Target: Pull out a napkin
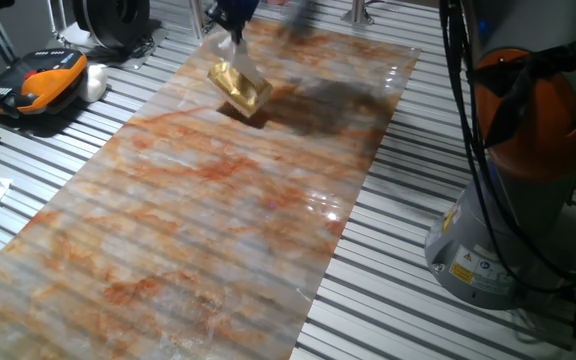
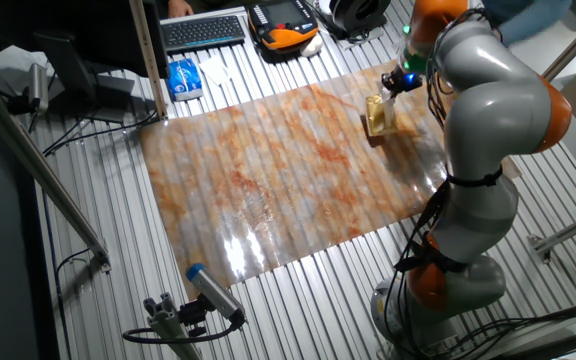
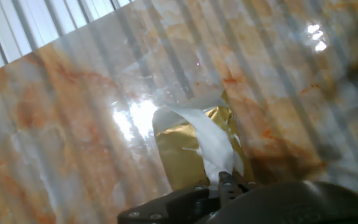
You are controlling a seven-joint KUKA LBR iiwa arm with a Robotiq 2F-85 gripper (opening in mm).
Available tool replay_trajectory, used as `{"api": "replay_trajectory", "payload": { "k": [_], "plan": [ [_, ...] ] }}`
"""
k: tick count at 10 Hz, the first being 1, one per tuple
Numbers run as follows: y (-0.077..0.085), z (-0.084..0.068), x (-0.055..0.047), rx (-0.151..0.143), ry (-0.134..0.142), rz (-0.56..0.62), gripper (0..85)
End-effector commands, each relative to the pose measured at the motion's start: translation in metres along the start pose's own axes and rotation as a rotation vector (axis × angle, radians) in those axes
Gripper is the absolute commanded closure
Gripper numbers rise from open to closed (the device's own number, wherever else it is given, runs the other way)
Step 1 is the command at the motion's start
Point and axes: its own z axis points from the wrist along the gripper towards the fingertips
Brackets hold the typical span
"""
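White paper napkin point(image 3: 210, 140): drawn partway up from gold box point(image 3: 188, 152) at far end of marbled mat point(image 1: 218, 220). Gripper point(image 3: 227, 180): fingers pinched on napkin tip. Judgement: lift straight, slow; box light, may tip or ride along.

One shiny gold rectangular napkin box point(image 1: 240, 85) near far edge of tabletop. One thin white paper napkin point(image 3: 211, 142). One marbled orange-grey mat point(image 1: 218, 210). One black keyboard point(image 2: 204, 30), one blue-white packet point(image 2: 183, 78), both beyond mat's corner.
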Motion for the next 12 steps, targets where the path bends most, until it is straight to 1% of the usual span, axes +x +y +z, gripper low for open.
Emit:
{"api": "replay_trajectory", "payload": {
  "k": [1,2,5,6,8,9,11,12],
  "plan": [
    [-0.002,0.003,0.0,-0.004,-0.004,-0.005,85.0],
    [-0.004,0.005,-0.001,0.002,-0.009,-0.007,85.0],
    [-0.01,0.005,-0.003,0.0,-0.012,-0.014,85.0],
    [-0.014,0.001,-0.005,-0.011,-0.007,-0.018,85.0],
    [-0.021,-0.005,-0.009,-0.022,-0.002,-0.027,85.0],
    [-0.02,-0.009,-0.01,-0.018,0.001,-0.024,85.0],
    [-0.015,-0.024,-0.012,-0.01,0.015,-0.01,85.0],
    [-0.007,-0.03,-0.012,0.0,0.021,0.005,85.0]
  ]
}}
